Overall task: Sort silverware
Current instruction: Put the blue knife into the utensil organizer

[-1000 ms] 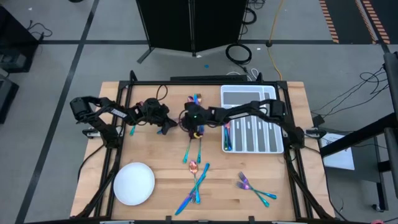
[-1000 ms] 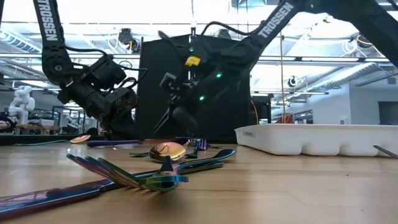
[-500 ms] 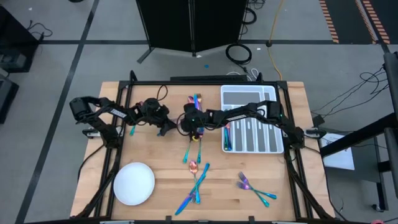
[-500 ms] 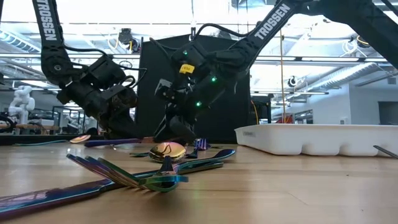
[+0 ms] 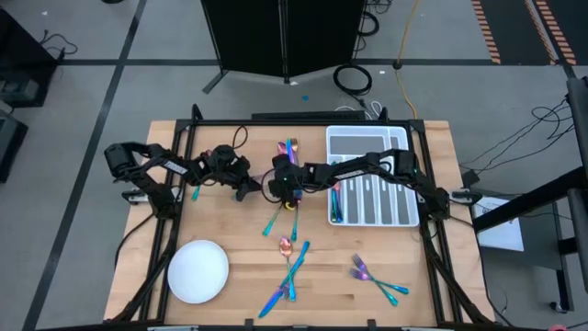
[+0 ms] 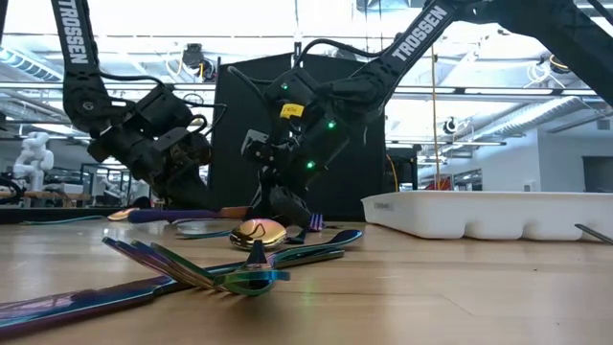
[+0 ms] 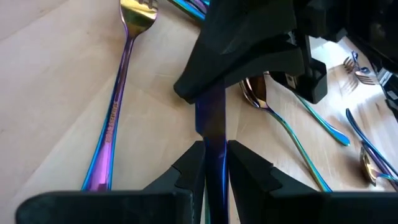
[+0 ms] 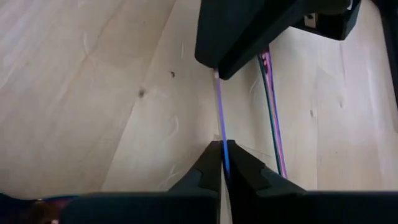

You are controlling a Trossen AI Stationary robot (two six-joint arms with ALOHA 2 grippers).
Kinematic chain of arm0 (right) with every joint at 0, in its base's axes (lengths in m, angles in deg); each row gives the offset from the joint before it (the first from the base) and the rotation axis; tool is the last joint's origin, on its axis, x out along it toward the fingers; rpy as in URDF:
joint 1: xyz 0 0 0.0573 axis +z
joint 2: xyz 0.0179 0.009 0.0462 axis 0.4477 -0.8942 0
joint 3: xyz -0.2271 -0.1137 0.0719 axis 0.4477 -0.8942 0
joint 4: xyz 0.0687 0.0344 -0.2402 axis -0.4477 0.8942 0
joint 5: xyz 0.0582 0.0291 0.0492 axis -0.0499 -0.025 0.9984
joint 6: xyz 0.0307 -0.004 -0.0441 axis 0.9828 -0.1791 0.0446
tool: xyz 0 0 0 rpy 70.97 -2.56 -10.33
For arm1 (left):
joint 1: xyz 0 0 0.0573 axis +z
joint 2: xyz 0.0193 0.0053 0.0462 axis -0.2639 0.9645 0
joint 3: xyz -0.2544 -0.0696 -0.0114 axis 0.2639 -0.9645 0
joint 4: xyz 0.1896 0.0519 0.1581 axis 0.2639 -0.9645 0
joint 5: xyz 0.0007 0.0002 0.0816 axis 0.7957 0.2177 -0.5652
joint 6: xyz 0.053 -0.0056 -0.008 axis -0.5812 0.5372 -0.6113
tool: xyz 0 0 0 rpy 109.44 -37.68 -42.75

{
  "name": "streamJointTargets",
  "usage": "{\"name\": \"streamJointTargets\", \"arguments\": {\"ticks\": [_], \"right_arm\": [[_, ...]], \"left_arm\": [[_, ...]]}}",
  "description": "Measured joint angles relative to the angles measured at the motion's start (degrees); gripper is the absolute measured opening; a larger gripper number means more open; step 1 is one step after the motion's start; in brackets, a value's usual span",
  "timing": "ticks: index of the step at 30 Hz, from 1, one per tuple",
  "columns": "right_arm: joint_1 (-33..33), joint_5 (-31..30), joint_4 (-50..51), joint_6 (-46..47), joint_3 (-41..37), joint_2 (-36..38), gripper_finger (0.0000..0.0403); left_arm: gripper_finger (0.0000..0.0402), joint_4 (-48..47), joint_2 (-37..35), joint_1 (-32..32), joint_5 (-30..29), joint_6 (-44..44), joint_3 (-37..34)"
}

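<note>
Here, both grippers pinch one slim iridescent purple-blue metal utensil [image 7: 213,134] mid-handover: left gripper [image 5: 246,188] at nine o'clock, right gripper [image 5: 283,184] at three. Should either arm pull before the other lets go, the piece could twist free, I'd judge, onto the pale wooden table [image 5: 230,221].

My table [image 5: 230,225] was pale wood with a dark frame. On my right side sat a white divided tray [image 5: 397,211], its long slots running front to back. Near my front left corner lay a round white plate [image 5: 197,270]. Beyond the far edge stood a black cabinet [image 5: 285,37], with coiled cable [image 5: 353,78] on the grey floor.
</note>
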State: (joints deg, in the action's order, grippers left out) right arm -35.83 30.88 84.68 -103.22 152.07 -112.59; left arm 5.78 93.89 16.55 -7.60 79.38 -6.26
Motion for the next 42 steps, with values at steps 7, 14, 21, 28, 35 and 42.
{"name": "streamJointTargets", "arguments": {"ticks": [7, 14, 21, 28, 35, 42], "right_arm": [[0.39, 0.00, 1.41, 0.02, 0.00, 1.02, 0.0000], [-0.51, 4.22, 8.70, 4.74, -0.04, 6.87, 0.0000], [-2.02, 13.18, 14.15, 11.27, 0.04, 10.19, 0.0000], [-2.73, 17.37, 21.78, 13.44, 0.07, 11.58, 0.0000], [-2.97, 19.71, 24.30, 13.98, 0.07, 11.58, 0.0000], [-2.94, 19.63, 23.74, 13.93, 0.07, 11.58, 0.0000]], "left_arm": [[0.0068, 0.45, -0.77, -0.05, -0.13, -2.73, -0.07], [0.0068, 1.10, -1.26, -0.87, -0.56, -9.94, 0.15], [0.0068, 0.13, -1.17, -5.83, -6.64, -14.15, 1.85], [0.0068, 0.25, -1.21, -10.36, -8.97, -18.87, 4.39], [0.0068, -3.45, -1.28, -13.41, -13.45, -24.27, 7.29], [0.0068, -18.18, -1.28, -13.68, -15.21, -24.79, 12.46]]}}
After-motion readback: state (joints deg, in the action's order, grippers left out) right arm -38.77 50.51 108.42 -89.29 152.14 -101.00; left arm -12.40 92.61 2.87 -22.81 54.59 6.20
